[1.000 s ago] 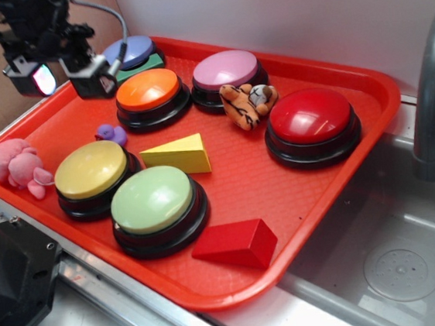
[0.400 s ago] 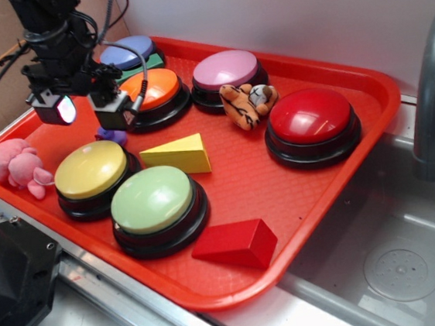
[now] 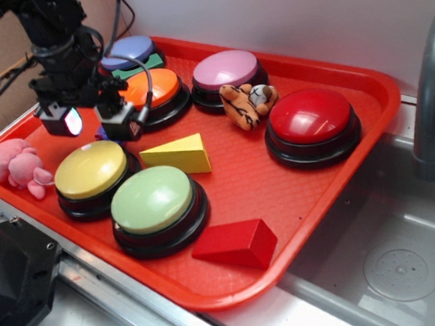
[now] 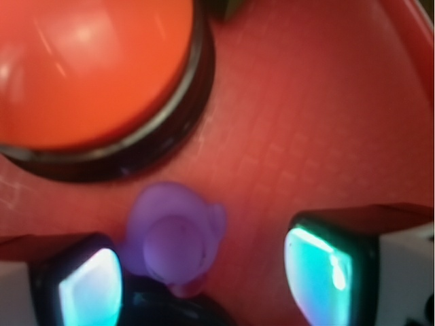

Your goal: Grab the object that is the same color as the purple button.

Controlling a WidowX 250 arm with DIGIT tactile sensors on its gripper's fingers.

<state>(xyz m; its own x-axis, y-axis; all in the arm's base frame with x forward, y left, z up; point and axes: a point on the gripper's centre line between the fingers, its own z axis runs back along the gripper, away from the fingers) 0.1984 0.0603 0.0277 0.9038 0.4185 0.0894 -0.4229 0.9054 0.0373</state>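
gripper [image 3: 94, 123]: jaws spread, empty, upper left | purple toy figure [image 4: 173, 239]: lumpy, rounded, lower centre of wrist view, between glossy fingers [image 4: 327, 266] | tray [image 3: 298, 193]: red, grid-textured plastic | orange button [image 4: 88, 68]: domed, upper left

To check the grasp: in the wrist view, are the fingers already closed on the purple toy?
No: the fingers stand apart, and the purple toy lies between them, nearer the left one.
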